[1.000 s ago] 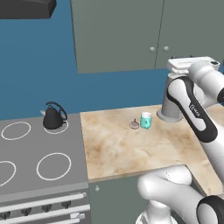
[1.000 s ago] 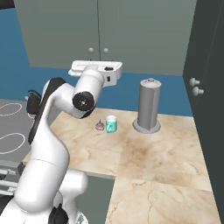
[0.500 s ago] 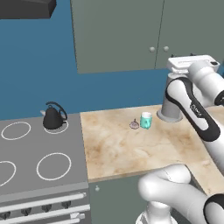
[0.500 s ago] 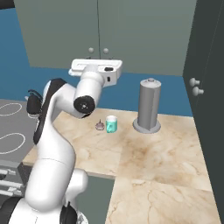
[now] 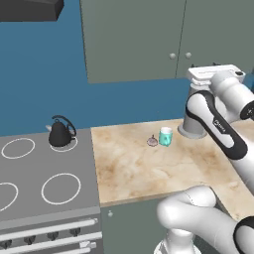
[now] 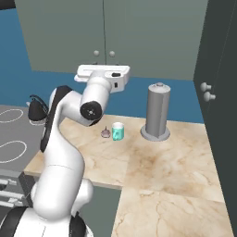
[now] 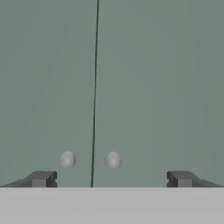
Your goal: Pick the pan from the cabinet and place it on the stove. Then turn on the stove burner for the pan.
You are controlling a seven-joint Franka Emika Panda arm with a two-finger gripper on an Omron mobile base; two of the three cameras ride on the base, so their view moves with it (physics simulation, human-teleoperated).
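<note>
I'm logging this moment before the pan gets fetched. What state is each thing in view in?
cabinet: both doors shut, knobs untouched.
gripper: open, empty, facing the cabinet doors just below the knobs.
stove: bare of any pan.
kettle: upright on a back burner ring.
teal cup: upright on the counter.
grey canister: upright on the counter, lid on.

No readable text, labels, brands or numbers anywhere.

Kitchen, where I work. Stove [image 5: 44, 183] with kettle [image 5: 60, 133]; marble counter [image 5: 149, 168]; wall cabinet [image 5: 134, 37] above.
</note>
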